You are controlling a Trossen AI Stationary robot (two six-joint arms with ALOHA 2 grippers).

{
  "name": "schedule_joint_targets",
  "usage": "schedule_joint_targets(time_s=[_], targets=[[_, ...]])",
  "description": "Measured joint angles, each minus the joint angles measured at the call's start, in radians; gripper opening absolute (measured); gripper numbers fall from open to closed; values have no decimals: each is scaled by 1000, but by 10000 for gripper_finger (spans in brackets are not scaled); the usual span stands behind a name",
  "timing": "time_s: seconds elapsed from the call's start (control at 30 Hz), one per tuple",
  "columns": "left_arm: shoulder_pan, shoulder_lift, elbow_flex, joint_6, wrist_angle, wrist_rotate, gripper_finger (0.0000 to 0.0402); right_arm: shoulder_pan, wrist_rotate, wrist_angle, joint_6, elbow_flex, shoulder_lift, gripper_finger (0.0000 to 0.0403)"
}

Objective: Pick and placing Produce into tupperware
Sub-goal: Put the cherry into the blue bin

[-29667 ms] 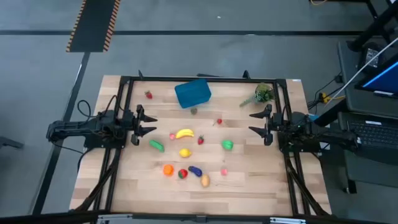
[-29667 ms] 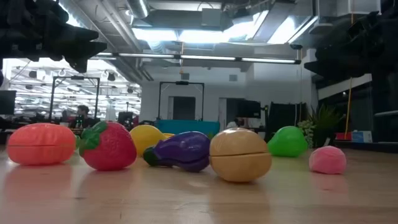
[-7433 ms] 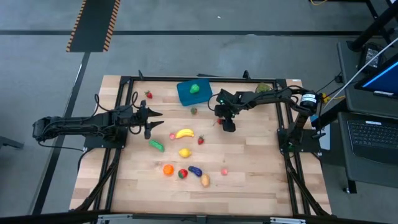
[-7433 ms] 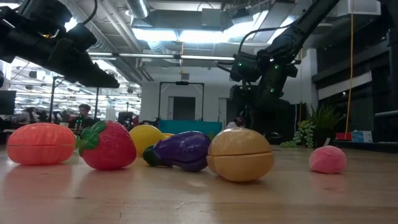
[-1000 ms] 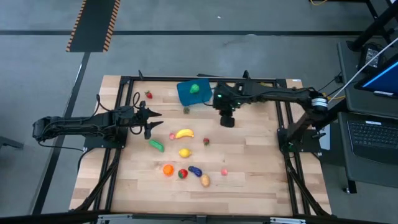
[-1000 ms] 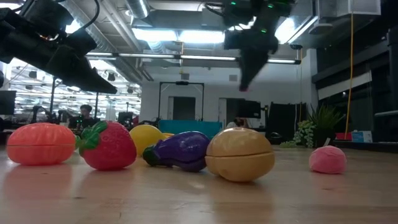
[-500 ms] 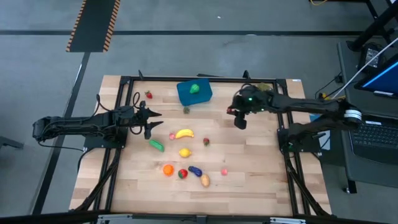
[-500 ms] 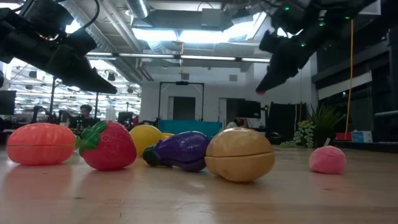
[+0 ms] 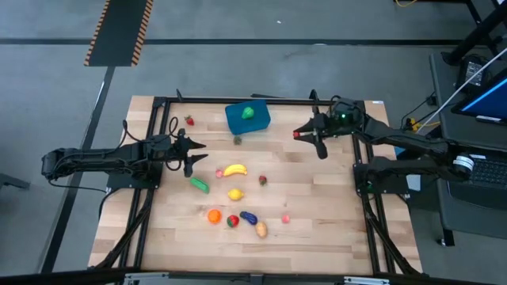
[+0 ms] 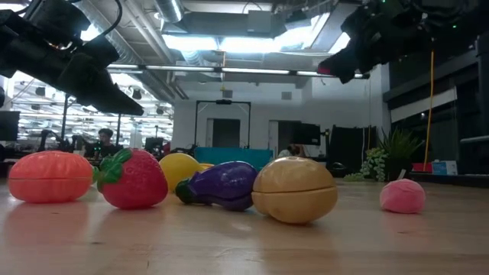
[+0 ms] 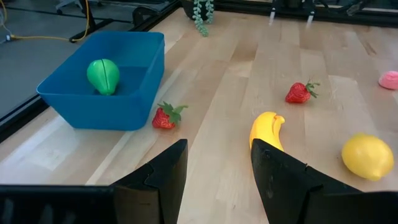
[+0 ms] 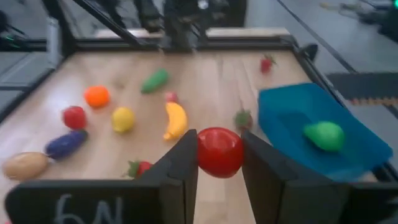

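My right gripper hangs above the table's far right part, shut on a small red round piece of produce. The blue tupperware stands at the far middle with a green pepper in it. On the wood lie a banana, lemon, cucumber, orange, eggplant, potato and strawberries. At the table's left, my left gripper stands open with nothing between its fingers. My right gripper pinches the red round piece by its two sides between its two fingers. The fingers come nearly level from the table's right, pointing toward its left. The piece is lifted clear of the table.
A black frame rail runs round the table, close behind the tupperware. A leafy sprig lies at the far right. One strawberry lies against the tupperware's near wall. A small pink piece lies near bare wood at the near right.
My right gripper, still shut on the red piece, has drawn back from beside the tupperware toward the table's right edge. It has tipped from pointing down to nearly level, carrying the piece clear of the table.
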Motion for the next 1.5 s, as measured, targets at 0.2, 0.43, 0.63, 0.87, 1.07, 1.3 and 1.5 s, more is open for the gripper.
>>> schedule_joint_targets(time_s=[0.2,0.43,0.63,0.87,1.07,1.3,1.5], targets=[[0,0,0,0,0,0,170,-80,-232,159,-17,-64,10,102],[0,0,0,0,0,0,170,-130,-331,372,-3,-159,13,102],[0,0,0,0,-1,0,170,-134,-335,543,37,-211,46,102],[0,0,0,3,-1,0,170,-126,-335,768,68,-223,188,102],[0,0,0,4,-1,0,170,-113,-334,966,132,-179,387,102],[0,0,0,4,-1,0,170,-113,-296,977,138,-30,557,102],[0,0,0,4,-2,0,170,-113,-88,916,133,76,636,102]])
